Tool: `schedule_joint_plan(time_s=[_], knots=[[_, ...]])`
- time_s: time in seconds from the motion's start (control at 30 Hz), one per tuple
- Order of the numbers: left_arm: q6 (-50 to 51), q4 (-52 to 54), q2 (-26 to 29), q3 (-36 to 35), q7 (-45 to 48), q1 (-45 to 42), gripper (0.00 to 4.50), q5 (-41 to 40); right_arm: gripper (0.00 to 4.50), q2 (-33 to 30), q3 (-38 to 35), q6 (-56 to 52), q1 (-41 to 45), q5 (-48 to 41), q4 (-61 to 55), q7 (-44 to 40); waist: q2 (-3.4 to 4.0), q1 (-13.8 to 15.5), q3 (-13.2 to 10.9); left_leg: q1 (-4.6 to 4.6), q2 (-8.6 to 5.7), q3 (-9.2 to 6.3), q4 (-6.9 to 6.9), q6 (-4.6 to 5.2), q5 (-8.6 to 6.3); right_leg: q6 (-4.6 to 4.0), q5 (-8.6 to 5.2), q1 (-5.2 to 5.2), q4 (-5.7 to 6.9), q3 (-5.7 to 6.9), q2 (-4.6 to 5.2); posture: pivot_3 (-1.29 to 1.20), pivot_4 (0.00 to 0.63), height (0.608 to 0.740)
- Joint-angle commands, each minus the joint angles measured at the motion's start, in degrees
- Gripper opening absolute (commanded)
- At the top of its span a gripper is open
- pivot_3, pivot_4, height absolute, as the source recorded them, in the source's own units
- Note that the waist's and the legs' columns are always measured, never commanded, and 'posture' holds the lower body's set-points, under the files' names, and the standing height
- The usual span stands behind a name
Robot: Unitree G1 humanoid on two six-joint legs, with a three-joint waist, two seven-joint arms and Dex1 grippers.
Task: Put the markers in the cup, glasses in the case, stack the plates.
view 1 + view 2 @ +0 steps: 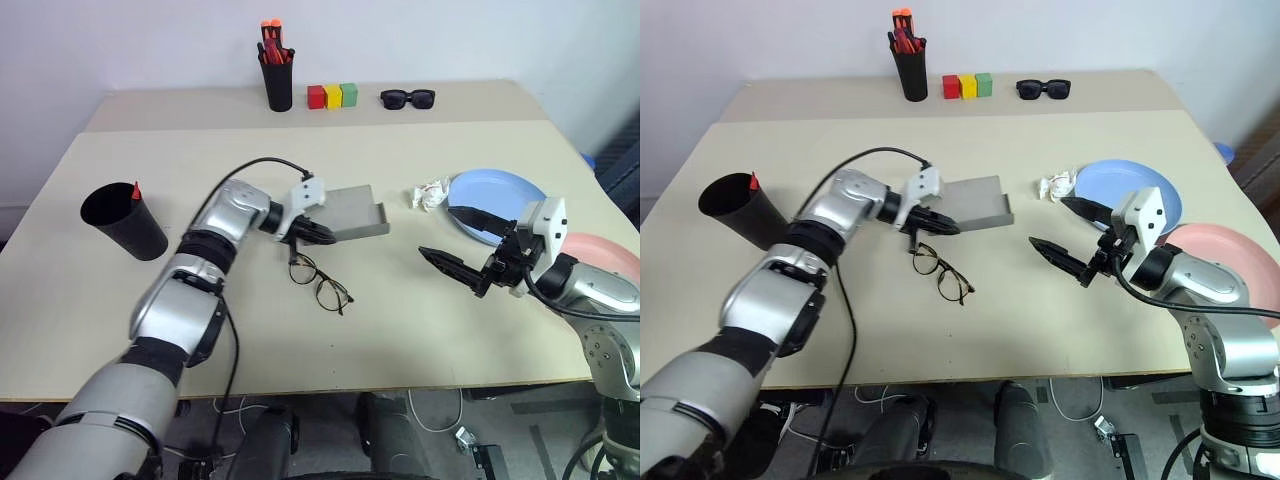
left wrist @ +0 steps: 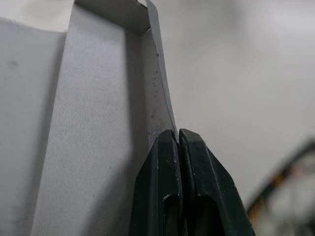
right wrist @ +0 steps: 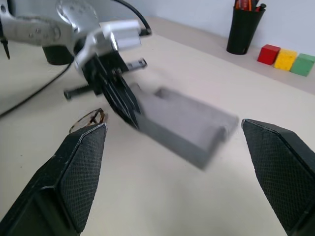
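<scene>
The grey case [image 1: 352, 212] lies open mid-table. My left gripper [image 1: 328, 236] is shut on the thin side wall at the case's near-left corner; in the left wrist view that wall runs into the closed fingertips [image 2: 170, 142]. The wire-framed glasses [image 1: 317, 281] lie on the table just in front of the case, untouched. The black cup [image 1: 122, 222] stands at the left with a marker's red cap [image 1: 135, 190] poking out. My right gripper [image 1: 434, 229] hovers wide open and empty, right of the case. The blue plate [image 1: 505, 190] and the pink plate [image 1: 605, 255] lie side by side at the right.
On the back table stand a black pen holder [image 1: 277, 75] with orange-topped pens, three coloured blocks [image 1: 332, 96] and black sunglasses [image 1: 407, 98]. A crumpled white paper [image 1: 430, 194] lies beside the blue plate.
</scene>
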State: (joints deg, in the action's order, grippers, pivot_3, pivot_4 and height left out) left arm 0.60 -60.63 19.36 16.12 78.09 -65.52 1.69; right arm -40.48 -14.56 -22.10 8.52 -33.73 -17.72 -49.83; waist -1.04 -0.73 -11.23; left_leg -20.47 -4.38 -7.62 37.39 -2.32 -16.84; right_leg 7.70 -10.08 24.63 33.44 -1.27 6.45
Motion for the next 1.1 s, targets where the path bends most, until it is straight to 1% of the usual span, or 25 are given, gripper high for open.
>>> schedule_joint_plan(time_s=[0.03, 0.13, 0.23, 0.37, 0.47, 0.53, 0.63, 0.73, 0.87, 0.97, 1.07, 1.1], knots=[[-2.0, 0.8, 3.6, -3.2, 7.1, -1.2, 0.03, -2.5, 4.50, 0.3, 0.2, 1.1, 1.7, 0.1, 0.0, -0.3, 0.00, 0.0, 0.0, 0.00, 0.00, 0.00, 0.00, 0.00, 0.00, 0.00, 0.00, 0.00, 0.00, 0.00, 0.00, 0.00, 0.150, 0.740], [-4.4, -1.8, 6.6, -4.7, 9.6, -1.7, 0.03, -2.4, 4.50, 0.3, 0.7, 1.2, 2.5, 0.2, 0.5, -0.5, 0.00, 0.0, 0.0, 0.00, 0.00, 0.00, 0.01, 0.00, 0.00, 0.00, 0.00, 0.00, 0.00, 0.00, 0.00, 0.00, 0.150, 0.740], [-7.3, -4.1, 7.6, -5.7, 11.4, -2.0, 0.03, -2.2, 4.50, 0.4, 1.2, 1.4, 3.1, 0.5, 0.9, -0.6, 0.00, 0.1, 0.0, -0.01, 0.00, -0.01, 0.02, 0.00, 0.00, 0.00, 0.00, 0.00, 0.01, 0.01, 0.00, 0.00, 0.150, 0.740], [-12.6, -6.8, 7.8, -5.0, 10.8, -2.1, 0.03, 0.2, 4.50, 0.5, 1.5, 1.2, 3.6, 0.6, 0.9, -0.5, 0.00, 0.1, 0.0, -0.04, -0.01, -0.01, 0.06, 0.01, -0.01, 0.00, 0.00, 0.00, 0.01, 0.01, 0.00, 0.00, 0.150, 0.740], [-17.3, -8.5, 7.3, -4.3, 7.8, -2.1, 0.03, 2.3, 4.50, 0.4, 1.6, 1.2, 3.6, 0.7, 0.7, -0.4, 0.00, 0.1, 0.0, -0.03, 0.00, -0.01, 0.05, 0.02, -0.01, 0.00, 0.00, 0.00, 0.01, 0.01, 0.00, 0.00, 0.150, 0.740], [-18.1, -9.5, 6.8, -4.2, 7.0, -2.3, 0.03, 3.2, 4.50, 0.3, 1.5, 1.2, 3.5, 0.7, 0.7, -0.4, 0.00, 0.1, 0.0, -0.03, 0.00, -0.01, 0.05, 0.02, -0.01, 0.00, 0.01, 0.00, 0.01, 0.00, 0.00, 0.00, 0.150, 0.740], [-18.7, -10.4, 6.3, -4.6, 8.0, -2.4, 0.90, 3.6, 4.50, 0.2, 1.4, 1.3, 3.4, 0.8, 0.8, -0.4, 0.00, 0.1, 0.0, -0.03, -0.01, 0.00, 0.06, 0.02, -0.01, 0.00, 0.01, 0.00, 0.02, 0.01, 0.00, 0.00, 0.150, 0.740], [-20.3, -10.6, 5.9, -5.4, 7.7, -2.7, 2.31, 3.3, 4.50, 0.1, 1.3, 1.3, 3.5, 0.8, 0.9, -0.4, 0.00, 0.0, 0.0, -0.03, 0.00, 0.00, 0.06, 0.03, -0.02, 0.00, 0.01, 0.00, 0.02, 0.01, 0.00, 0.00, 0.150, 0.740], [-21.0, -10.3, 6.2, -6.4, 8.1, -3.4, 4.45, 2.5, 4.50, 0.5, 2.2, 0.9, 3.8, 1.0, 0.1, 0.0, 0.00, 0.0, 0.0, -0.03, 0.00, 0.00, 0.06, 0.03, -0.02, 0.00, 0.01, 0.00, 0.02, 0.00, 0.00, 0.00, 0.150, 0.740], [-18.6, -9.1, 6.4, -9.4, 9.7, -4.2, 4.48, -0.4, 4.50, 1.5, 4.2, -0.9, 5.2, 0.9, -1.9, 1.9, 0.00, -0.1, 0.0, -0.02, 0.00, 0.00, 0.06, 0.04, -0.02, 0.00, 0.01, 0.00, 0.03, 0.01, 0.00, 0.00, 0.150, 0.740], [-15.9, -6.6, 7.1, -11.9, 12.7, -3.9, 4.48, -3.2, 4.50, 3.6, 7.6, -4.8, 8.1, 2.5, -4.0, 7.4, 0.00, -0.3, 0.0, 0.00, 0.00, 0.00, 0.06, 0.03, -0.02, 0.00, 0.00, 0.00, 0.08, 0.00, 0.00, 0.00, 0.150, 0.740], [-11.5, -4.7, 7.6, -12.8, 13.6, -3.5, 4.48, -5.6, 4.50, 4.2, 9.8, -5.3, 9.0, 4.6, -5.7, 9.4, 0.00, -0.4, 0.0, 0.01, 0.01, 0.00, 0.06, 0.04, -0.02, 0.00, 0.00, 0.00, 0.09, 0.00, 0.00, 0.00, 0.150, 0.740]])
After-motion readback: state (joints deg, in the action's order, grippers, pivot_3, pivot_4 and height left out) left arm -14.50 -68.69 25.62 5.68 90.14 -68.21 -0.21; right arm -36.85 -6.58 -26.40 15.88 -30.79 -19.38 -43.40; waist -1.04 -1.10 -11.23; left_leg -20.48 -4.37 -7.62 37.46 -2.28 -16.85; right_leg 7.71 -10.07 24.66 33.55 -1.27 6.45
